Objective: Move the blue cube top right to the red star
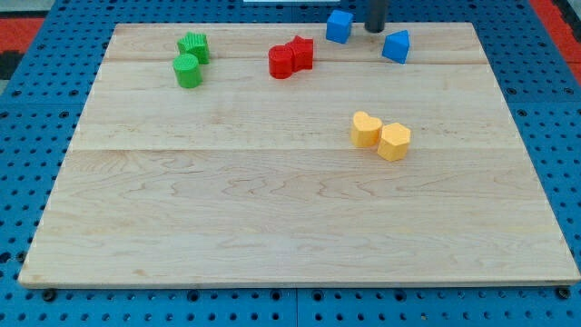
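Observation:
The blue cube (pixel 339 26) sits near the view's top edge of the wooden board (pixel 272 209), right of centre. The red star (pixel 301 52) lies below and left of it, touching a red round block (pixel 281 63) on its left. My tip (pixel 375 30) stands just right of the blue cube, a small gap apart, between it and a second blue block (pixel 396 46) of angular shape at the right.
A green star (pixel 194 45) and a green round block (pixel 187 71) sit at the top left. A yellow heart (pixel 366 129) and a yellow hexagon block (pixel 394 142) touch each other right of centre.

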Tool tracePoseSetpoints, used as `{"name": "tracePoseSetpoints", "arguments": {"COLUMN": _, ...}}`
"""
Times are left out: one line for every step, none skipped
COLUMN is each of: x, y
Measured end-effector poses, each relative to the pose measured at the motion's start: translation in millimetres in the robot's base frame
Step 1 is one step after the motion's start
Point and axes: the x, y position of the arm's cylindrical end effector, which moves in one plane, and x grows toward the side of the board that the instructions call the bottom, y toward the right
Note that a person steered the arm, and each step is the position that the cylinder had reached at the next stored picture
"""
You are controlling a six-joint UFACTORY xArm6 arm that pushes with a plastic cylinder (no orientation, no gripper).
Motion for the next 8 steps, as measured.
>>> {"name": "tracePoseSetpoints", "arguments": {"x": -1.7, "y": -2.7}}
{"name": "tracePoseSetpoints", "arguments": {"x": -1.6, "y": -3.1}}
{"name": "tracePoseSetpoints", "arguments": {"x": 0.4, "y": -60.4}}
{"name": "tracePoseSetpoints", "arguments": {"x": 0.5, "y": -86.3}}
{"name": "tracePoseSetpoints", "arguments": {"x": 0.6, "y": -92.5}}
{"name": "tracePoseSetpoints", "arguments": {"x": 4.7, "y": -111.5}}
{"name": "tracePoseSetpoints", "arguments": {"x": 52.8, "y": -208.8}}
{"name": "tracePoseSetpoints", "arguments": {"x": 35.5, "y": -277.6}}
